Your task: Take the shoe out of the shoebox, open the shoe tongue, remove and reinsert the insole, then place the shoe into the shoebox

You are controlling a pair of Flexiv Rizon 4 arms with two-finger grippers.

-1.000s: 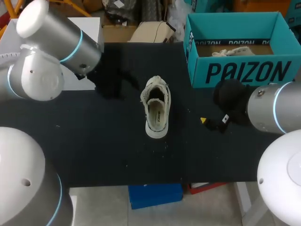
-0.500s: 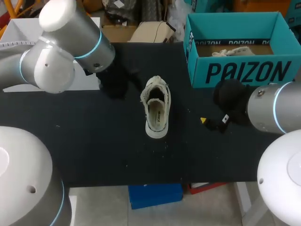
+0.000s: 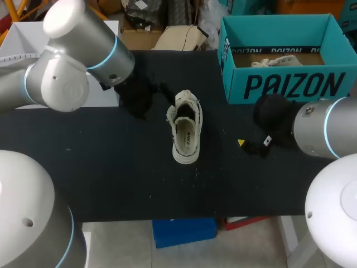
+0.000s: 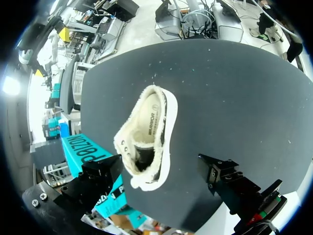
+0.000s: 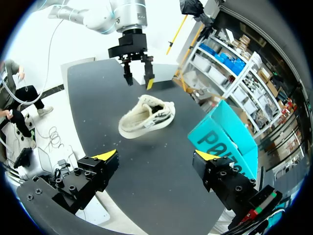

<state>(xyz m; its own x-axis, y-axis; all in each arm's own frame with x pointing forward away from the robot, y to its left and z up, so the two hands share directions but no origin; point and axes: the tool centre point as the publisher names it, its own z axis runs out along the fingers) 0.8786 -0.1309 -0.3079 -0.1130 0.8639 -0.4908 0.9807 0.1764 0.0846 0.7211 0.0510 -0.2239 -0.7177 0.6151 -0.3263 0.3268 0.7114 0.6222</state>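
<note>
- The left pincer (image 4: 159,164) stood open, its two fingers spread wide, with nothing held between them.
- Seen from its own wrist, the shoe's toe end lay below and between those fingers. Whether either finger touched the shoe could not be told.
- The shoe (image 3: 185,131) sat upright on its sole near the middle of the black tabletop (image 3: 111,167). In the head view its toe pointed to 12 o'clock and its heel to 6 o'clock.
- It was a pale cream shoe, its mouth gaping, with the insole visible inside.
- In the head view the left pincer (image 3: 162,92) was at about 11 o'clock from the shoe, close by the toe.
- The right pincer (image 5: 155,155) was also open and empty, its yellow-tipped fingers far apart.
- In the head view the right pincer (image 3: 252,145) was at about 3 o'clock from the shoe and well apart from it.
- From the right wrist, the shoe (image 5: 144,116) lay ahead of the fingers, and the left pincer (image 5: 138,81) hung just beyond it.
- The teal shoebox (image 3: 290,84) stood open at about 1 o'clock from the shoe, at the far right of the tabletop.
- Something pale and laced (image 3: 276,60) lay inside the box.
</note>
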